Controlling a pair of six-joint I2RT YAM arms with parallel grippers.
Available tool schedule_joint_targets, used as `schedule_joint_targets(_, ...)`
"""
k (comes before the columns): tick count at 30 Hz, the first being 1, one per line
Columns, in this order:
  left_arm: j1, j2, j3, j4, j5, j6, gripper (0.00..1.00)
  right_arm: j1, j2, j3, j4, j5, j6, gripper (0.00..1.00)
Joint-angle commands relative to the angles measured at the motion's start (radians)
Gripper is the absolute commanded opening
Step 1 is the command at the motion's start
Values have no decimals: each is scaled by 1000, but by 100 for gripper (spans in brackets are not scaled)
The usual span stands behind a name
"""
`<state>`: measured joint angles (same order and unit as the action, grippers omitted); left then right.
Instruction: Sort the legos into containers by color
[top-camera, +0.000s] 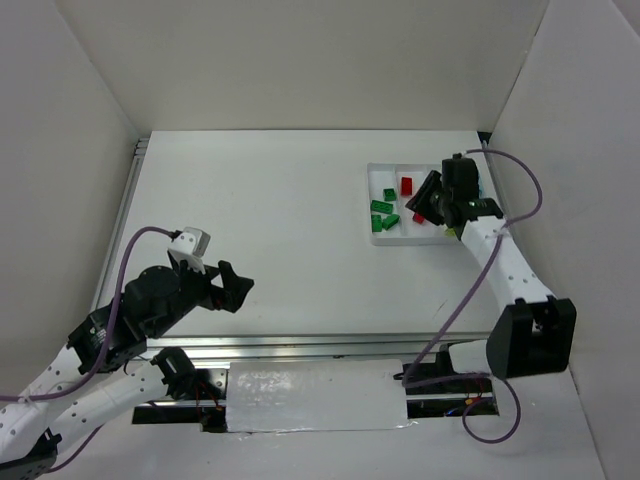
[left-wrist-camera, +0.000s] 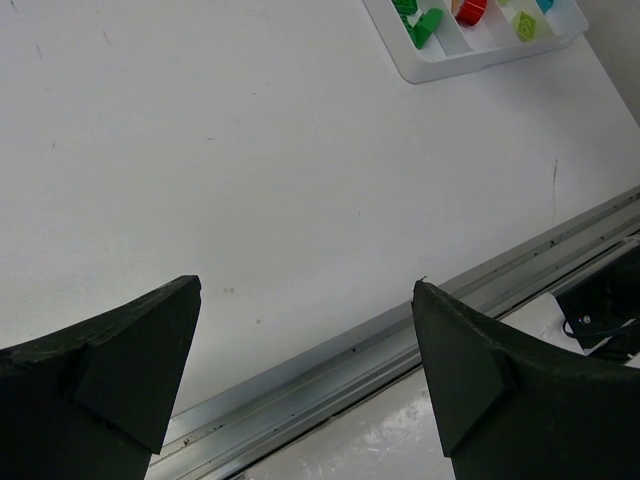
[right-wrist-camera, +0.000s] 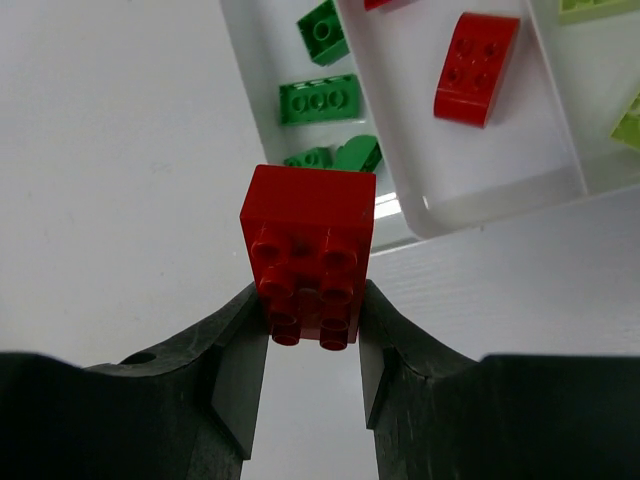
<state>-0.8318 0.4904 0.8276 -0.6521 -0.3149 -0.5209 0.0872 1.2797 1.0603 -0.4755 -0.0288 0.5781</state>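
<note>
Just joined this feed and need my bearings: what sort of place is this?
Probably a lab robot test cell: white panels box in a white table edged with aluminium rail, holding a tray of toy bricks.

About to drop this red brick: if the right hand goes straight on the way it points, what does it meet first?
The right hand, with its red brick, probably meets the green bricks at the near end of the tray first; depth is unclear.

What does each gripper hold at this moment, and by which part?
The right gripper pinches a red brick by its two opposite side faces, at the end nearest the wrist. The left gripper is open and holds nothing.
</note>
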Motion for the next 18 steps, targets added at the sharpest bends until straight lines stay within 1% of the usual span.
schedule_joint_targets(1,0,20,-5,48,22,32,99,-30,132,145,-40,27,-40,1)
schedule_joint_targets(3,0,27,-4,48,27,36,100,-43,212,223,-86,87,-58,1)
schedule_joint_targets(4,0,30,-4,48,28,36,100,-46,298,303,-103,99,-61,1)
schedule_joint_targets(5,0,34,-4,46,31,38,99,-52,340,347,-121,101,-70,2)
schedule_joint_targets(6,0,36,-2,48,31,38,99,-64,421,387,-158,110,-70,5)
schedule_joint_targets(7,-1,36,-4,48,33,39,100,-67,458,459,-173,118,-70,6)
schedule_joint_targets(10,-3,34,-4,48,34,39,100,-79,567,567,-212,124,-66,11)
schedule_joint_targets(14,-4,23,-7,51,34,39,99,-79,665,658,-258,130,-64,13)
schedule_joint_targets(18,-4,20,-8,54,39,41,100,-79,722,664,-249,113,-66,19)
